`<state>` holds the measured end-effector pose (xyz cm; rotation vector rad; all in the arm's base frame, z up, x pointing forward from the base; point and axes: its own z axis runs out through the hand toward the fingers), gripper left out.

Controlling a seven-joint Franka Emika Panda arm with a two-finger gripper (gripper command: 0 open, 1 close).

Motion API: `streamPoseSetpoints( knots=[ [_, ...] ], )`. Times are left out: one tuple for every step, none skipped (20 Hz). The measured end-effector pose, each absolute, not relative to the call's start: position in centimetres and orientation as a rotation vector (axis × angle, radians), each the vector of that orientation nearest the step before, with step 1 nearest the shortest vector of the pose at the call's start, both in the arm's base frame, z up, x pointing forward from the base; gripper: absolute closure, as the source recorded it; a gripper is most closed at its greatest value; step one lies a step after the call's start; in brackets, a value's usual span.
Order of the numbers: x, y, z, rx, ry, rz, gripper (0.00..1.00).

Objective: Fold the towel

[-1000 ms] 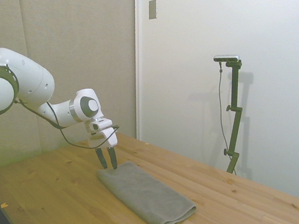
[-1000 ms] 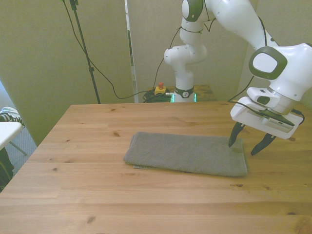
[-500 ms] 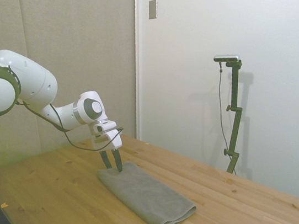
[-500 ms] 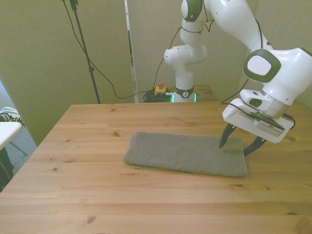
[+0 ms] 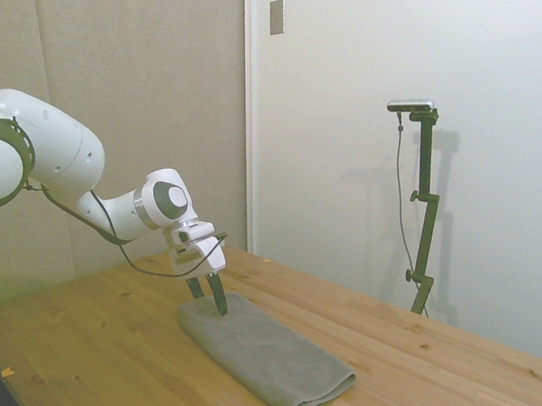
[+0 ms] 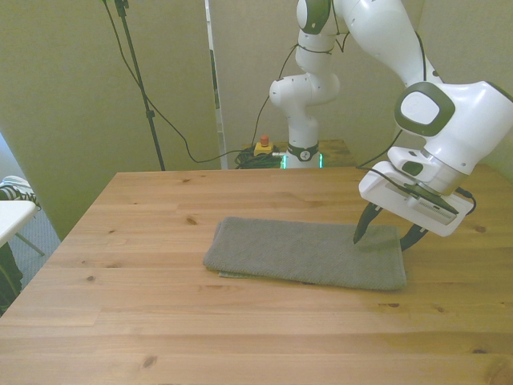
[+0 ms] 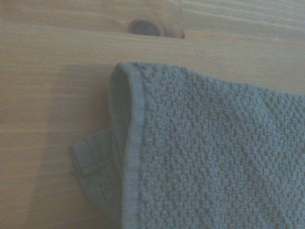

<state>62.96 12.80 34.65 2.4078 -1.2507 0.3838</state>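
The grey-brown towel (image 6: 304, 253) lies flat on the wooden table (image 6: 160, 321) as a long folded rectangle; it also shows in the side view as the towel (image 5: 265, 354). My gripper (image 6: 385, 236) is open and tilted, low over the towel's end at the front view's right, one fingertip (image 6: 358, 233) on the cloth and the other at its end edge. In the front view the gripper (image 5: 210, 293) touches the towel's far-right corner. The wrist view shows that corner of the towel (image 7: 205, 152) close up, with a lower layer peeking out beneath the hem.
A yellow box with a red button (image 6: 262, 147) and cables sit behind the table's far edge beside the robot base. A white object (image 6: 12, 215) stands off the table at the front view's left.
The gripper has shifted toward the front view's left, from beside the towel's end to over its corner. It stayed open. The towel has not moved.
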Motion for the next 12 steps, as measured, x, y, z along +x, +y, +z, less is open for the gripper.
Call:
streamPoseSetpoints(
  knots=[
    [62.93, 12.78, 34.58, 2.407, -1.25, 0.382, 1.0],
    [62.9, 12.76, 34.51, 2.407, -1.25, 0.381, 1.0],
    [62.85, 12.77, 34.43, 2.407, -1.248, 0.379, 1.0],
    [62.81, 12.78, 34.35, 2.407, -1.247, 0.377, 1.0],
    [62.76, 12.77, 34.26, 2.406, -1.246, 0.375, 1.0],
    [62.72, 12.76, 34.19, 2.406, -1.245, 0.373, 1.0],
    [62.67, 12.75, 34.13, 2.406, -1.244, 0.372, 1.0],
    [62.63, 12.74, 34.06, 2.405, -1.244, 0.37, 1.0],
    [62.59, 12.7, 34.01, 2.405, -1.243, 0.369, 1.0],
    [62.56, 12.64, 33.98, 2.404, -1.244, 0.368, 1.0],
    [62.54, 12.57, 33.97, 2.404, -1.245, 0.367, 1.0],
    [62.52, 12.48, 34.01, 2.403, -1.247, 0.367, 1.0]
  ],
)
